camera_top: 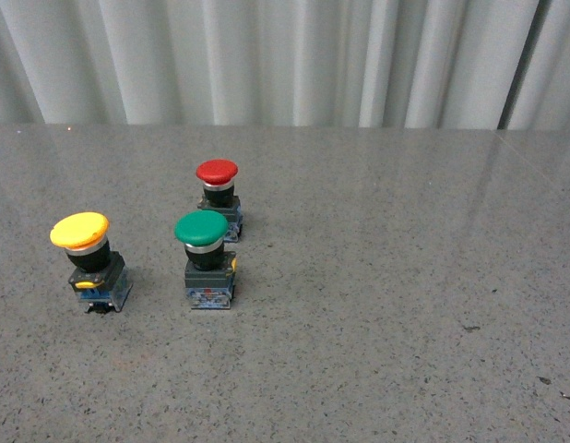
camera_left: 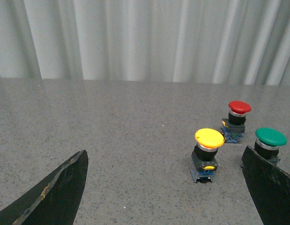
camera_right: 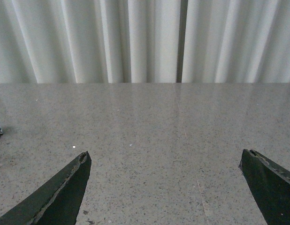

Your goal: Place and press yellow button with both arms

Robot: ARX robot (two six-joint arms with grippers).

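The yellow button (camera_top: 89,261) stands upright on the grey table at the left, its wide yellow cap on a black body and blue-grey base. In the left wrist view the yellow button (camera_left: 207,154) stands ahead of my open left gripper (camera_left: 164,157), nearer the finger on the picture's right, untouched. My right gripper (camera_right: 164,157) is open over bare table, with no button between its fingers. Neither arm shows in the front view.
A green-capped button (camera_top: 207,259) stands right of the yellow one, and a red-capped button (camera_top: 219,197) behind it. Both also show in the left wrist view, green (camera_left: 269,142) and red (camera_left: 237,120). White curtains hang behind the grey speckled table (camera_top: 405,305).
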